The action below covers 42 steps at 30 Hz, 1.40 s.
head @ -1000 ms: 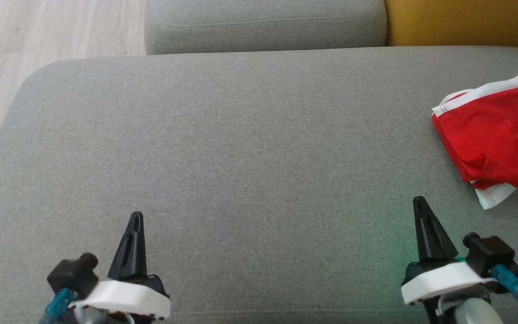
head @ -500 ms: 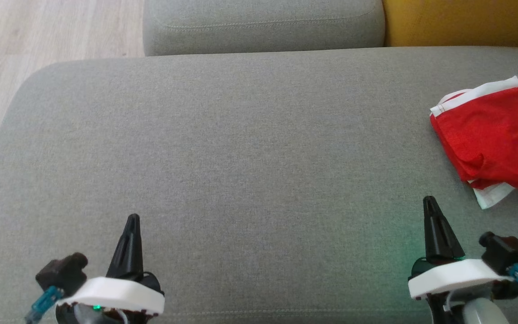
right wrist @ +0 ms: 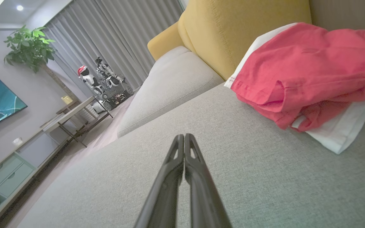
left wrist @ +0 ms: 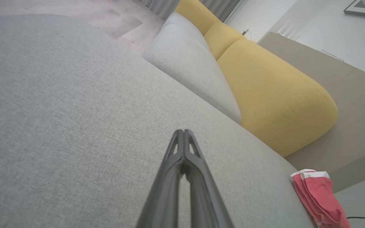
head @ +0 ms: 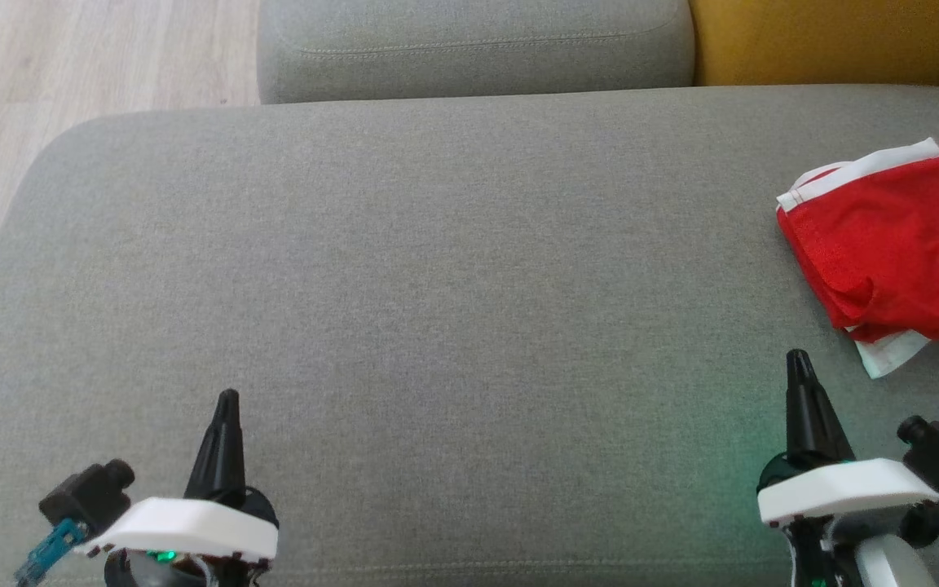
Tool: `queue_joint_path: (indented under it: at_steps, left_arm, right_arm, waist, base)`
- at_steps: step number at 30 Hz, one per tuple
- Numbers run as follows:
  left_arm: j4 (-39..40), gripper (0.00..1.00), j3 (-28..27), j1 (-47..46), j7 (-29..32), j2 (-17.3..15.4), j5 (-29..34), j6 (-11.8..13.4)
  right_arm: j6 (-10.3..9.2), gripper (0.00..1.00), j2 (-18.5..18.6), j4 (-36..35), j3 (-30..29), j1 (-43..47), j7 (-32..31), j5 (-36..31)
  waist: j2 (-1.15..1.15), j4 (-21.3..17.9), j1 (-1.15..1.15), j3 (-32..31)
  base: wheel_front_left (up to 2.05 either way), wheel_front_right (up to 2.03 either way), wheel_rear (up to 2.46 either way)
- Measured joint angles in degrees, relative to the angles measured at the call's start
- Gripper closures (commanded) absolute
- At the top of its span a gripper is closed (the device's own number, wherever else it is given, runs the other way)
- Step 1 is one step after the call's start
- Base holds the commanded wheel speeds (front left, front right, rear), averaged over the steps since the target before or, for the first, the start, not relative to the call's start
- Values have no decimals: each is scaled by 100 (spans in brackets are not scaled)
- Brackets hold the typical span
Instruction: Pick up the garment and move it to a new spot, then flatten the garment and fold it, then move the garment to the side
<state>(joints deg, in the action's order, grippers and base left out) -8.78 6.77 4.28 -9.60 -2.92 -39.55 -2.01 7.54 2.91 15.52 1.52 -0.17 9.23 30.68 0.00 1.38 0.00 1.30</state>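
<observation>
Both tools are pinched shut and empty. The left tool [head: 227,397] and right tool [head: 798,357] have drifted outward over the last second, while the garment [head: 885,236] has stayed at the far right of the seat [head: 437,285], near the right tool but not touching it. No grasp is under way, and whether the red-and-white cloth is loosely folded or just bunched is hard to say. Bare grey sofa weave, a grey cushion [head: 469,41] and a yellow cushion [head: 820,41] behind, wood floor [head: 70,57] to the left — curtains [right wrist: 112,41] and a plant [right wrist: 28,47] beyond.

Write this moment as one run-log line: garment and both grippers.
red garment: white trim, loosely folded, right end of grey sofa seat | left gripper: shut, empty | right gripper: shut, empty, near garment, not touching
</observation>
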Motion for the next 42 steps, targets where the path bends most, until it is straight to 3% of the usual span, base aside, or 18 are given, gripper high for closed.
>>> queue_joint_path:
  at_steps: [42]
  left_arm:
    - [-293,100,-383,-353,633,-46,-2575,-210]
  right_arm:
    - [0,100,21,2,-301,-99,-636,2959]
  waist:
    - [0,-65,0,-53]
  base:
    - [0,0,0]
